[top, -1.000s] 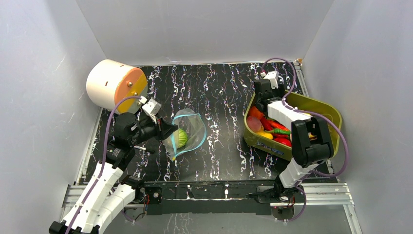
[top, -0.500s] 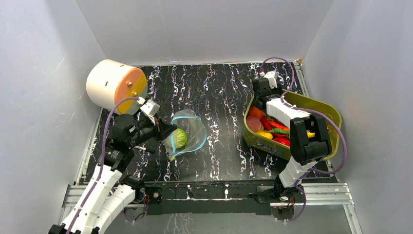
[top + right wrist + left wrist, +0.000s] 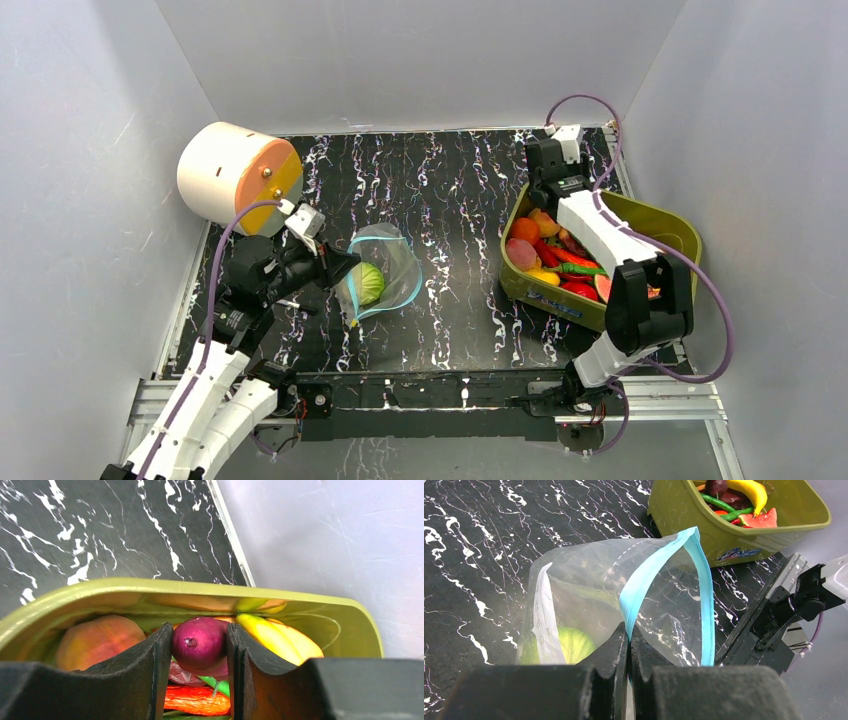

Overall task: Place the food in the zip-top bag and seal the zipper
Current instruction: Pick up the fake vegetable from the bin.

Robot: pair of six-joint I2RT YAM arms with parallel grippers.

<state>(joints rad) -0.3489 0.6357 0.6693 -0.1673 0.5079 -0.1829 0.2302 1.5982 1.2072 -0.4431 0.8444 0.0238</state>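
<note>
My left gripper (image 3: 343, 266) is shut on the light blue zipper (image 3: 649, 572) of the clear zip-top bag (image 3: 397, 262), holding its mouth open towards the right; in the left wrist view the jaws (image 3: 629, 636) pinch the strip. A green cabbage (image 3: 370, 283) lies inside the bag and also shows in the left wrist view (image 3: 569, 642). My right gripper (image 3: 200, 630) is shut on a red onion (image 3: 200, 647) at the far end of the olive-green bin (image 3: 662, 216). A peach (image 3: 97, 640), a banana (image 3: 277, 637) and a red pepper (image 3: 195, 700) lie around it.
A white cylinder with an orange face (image 3: 236, 175) lies at the far left. The bin (image 3: 684, 527) stands at the right by the side wall, holding several toy foods. Grey walls close in three sides. The arm mounts run along the near edge.
My right wrist has moved towards the far end of the bin, and its elbow has swung out to the right. The left gripper has kept its hold on the zipper, barely shifting.
</note>
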